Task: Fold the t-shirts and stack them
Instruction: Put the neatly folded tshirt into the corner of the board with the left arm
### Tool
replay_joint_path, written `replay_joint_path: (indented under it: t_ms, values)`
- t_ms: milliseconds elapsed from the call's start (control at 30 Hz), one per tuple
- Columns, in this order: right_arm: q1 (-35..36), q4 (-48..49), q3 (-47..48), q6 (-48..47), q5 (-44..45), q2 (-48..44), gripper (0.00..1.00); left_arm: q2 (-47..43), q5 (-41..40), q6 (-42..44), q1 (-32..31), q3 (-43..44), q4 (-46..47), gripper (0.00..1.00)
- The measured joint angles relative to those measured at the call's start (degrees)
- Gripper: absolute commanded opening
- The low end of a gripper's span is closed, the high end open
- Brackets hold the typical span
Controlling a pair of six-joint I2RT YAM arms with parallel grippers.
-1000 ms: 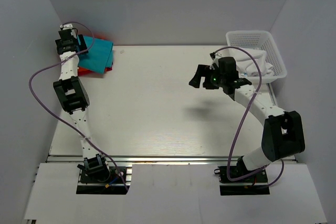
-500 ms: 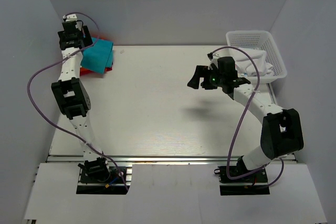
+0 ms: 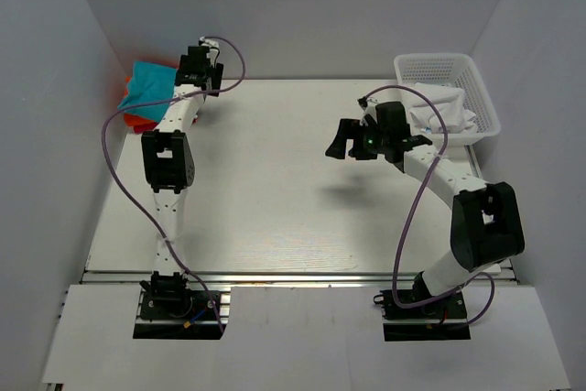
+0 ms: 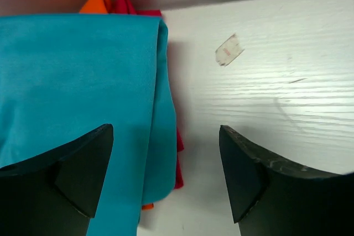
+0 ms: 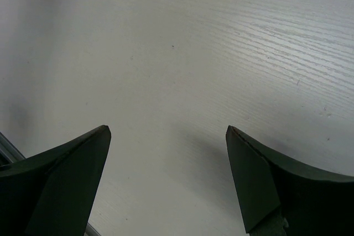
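The t-shirts lie folded in a stack at the table's back left corner. The teal-blue one (image 3: pixel 148 82) (image 4: pixel 72 92) is on top, and edges of the red one (image 4: pixel 126 5) and the orange one (image 4: pixel 97 1) stick out beneath it. My left gripper (image 3: pixel 192 69) (image 4: pixel 166 136) hangs open just right of the stack, its left finger over the teal cloth and its right finger over bare table. It holds nothing. My right gripper (image 3: pixel 341 137) (image 5: pixel 168 134) is open and empty above the table's middle right.
A white mesh basket (image 3: pixel 476 89) with white cloth (image 3: pixel 444 107) in it stands at the back right. A small white paper scrap (image 4: pixel 228 50) lies on the table near the stack. The back wall stands close behind the stack.
My left arm has swung from the stack's left side round to its right side. The stack still lies where it was. The right arm has barely moved.
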Motion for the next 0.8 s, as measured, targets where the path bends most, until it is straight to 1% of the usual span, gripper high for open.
replay_joint_path:
  t_ms: [67,167,233,267,333,367,433,533,567,667,700,800]
  values:
    - [0.0,-0.1,0.0,-0.1,0.0,0.4,0.9,2.8,-1.8,0.9,0.0,1.2,0.3,0.84]
    - [0.0,-0.3,0.0,-0.3,0.0,1.4,0.9,5.8,-4.5,2.0,0.5,1.9,0.6,0.77]
    - [0.0,-0.5,0.1,-0.4,0.0,2.2,0.9,6.9,-6.4,2.4,0.7,1.9,0.9,0.76]
    - [0.0,-0.7,0.2,-0.5,0.0,2.7,0.9,7.3,-7.3,2.6,0.9,1.9,1.2,0.71]
    - [0.0,-1.1,0.6,-0.5,-0.1,3.6,0.9,7.7,-8.8,2.9,1.1,1.9,1.8,0.65]
    - [0.0,-1.4,0.7,-0.5,-0.1,3.9,0.9,7.8,-9.3,3.0,1.1,1.9,1.9,0.59]
    - [0.0,-1.9,1.1,-0.5,-0.4,4.3,0.9,7.8,-10.4,2.9,1.1,1.9,2.8,0.51]
    - [0.0,-2.1,1.6,-0.5,-0.9,4.5,0.9,7.8,-11.6,3.0,1.0,1.8,4.9,0.49]
    - [0.0,-2.1,1.9,-0.5,-1.1,4.7,0.9,7.7,-11.9,3.0,1.0,1.7,5.5,0.46]
    - [0.0,-2.1,2.6,-0.5,-1.3,5.3,0.9,7.7,-12.2,2.4,1.0,1.7,6.8,0.17]
    - [0.0,-2.2,2.6,-0.5,-1.4,5.3,0.9,7.7,-12.5,2.3,1.0,1.7,7.2,0.0]
    - [0.0,-2.3,2.6,-0.5,-1.4,5.4,0.9,7.7,-13.6,1.7,1.0,1.7,8.3,0.0]
